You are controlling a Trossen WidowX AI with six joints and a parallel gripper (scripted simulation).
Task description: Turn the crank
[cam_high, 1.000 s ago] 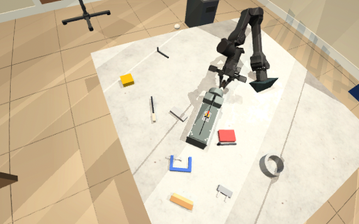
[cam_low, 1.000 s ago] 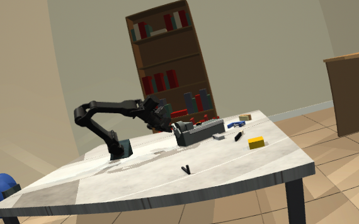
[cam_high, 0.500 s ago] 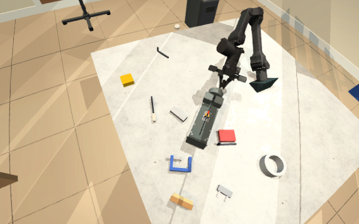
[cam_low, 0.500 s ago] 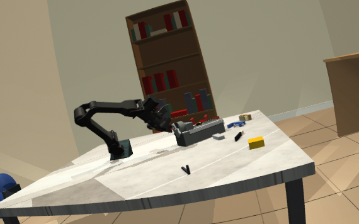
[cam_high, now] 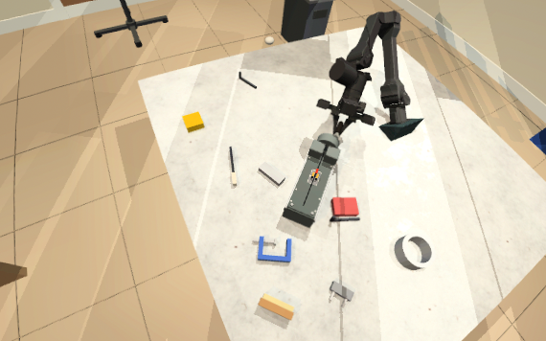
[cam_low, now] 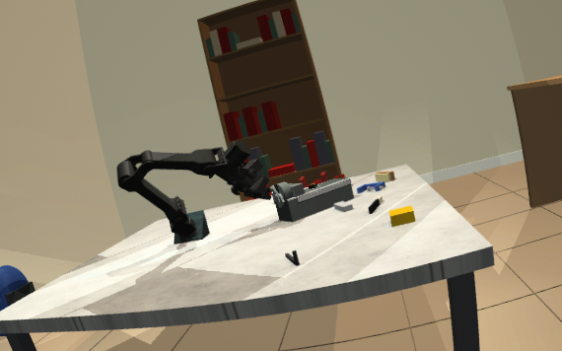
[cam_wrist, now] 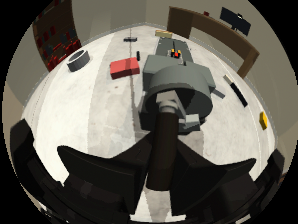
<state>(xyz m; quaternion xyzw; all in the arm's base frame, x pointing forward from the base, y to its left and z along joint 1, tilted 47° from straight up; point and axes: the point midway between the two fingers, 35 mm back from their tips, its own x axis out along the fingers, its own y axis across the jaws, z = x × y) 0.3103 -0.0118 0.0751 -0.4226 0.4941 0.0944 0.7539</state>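
Tool [cam_high: 338, 130] [cam_low: 269, 196] [cam_wrist: 160, 136] clamped on dark, cylindrical crank handle [cam_wrist: 163, 150].

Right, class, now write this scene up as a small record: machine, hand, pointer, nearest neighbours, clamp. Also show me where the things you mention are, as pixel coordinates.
machine: grey-green crank slide [cam_high: 301, 193] [cam_low: 315, 202] on the table
hand: the hand [cam_high: 338, 130] [cam_low: 269, 196] [cam_wrist: 160, 136] is shut on the dark crank handle [cam_wrist: 164, 145]
pointer: red pointer [cam_high: 316, 171] near the brass marks; exact level cannot be told
nearest neighbours: red block [cam_high: 345, 206] [cam_wrist: 125, 68] on one side, grey block [cam_high: 271, 174] [cam_low: 343, 206] on the other
clamp: blue [cam_high: 275, 259], lying beyond the slide's far end
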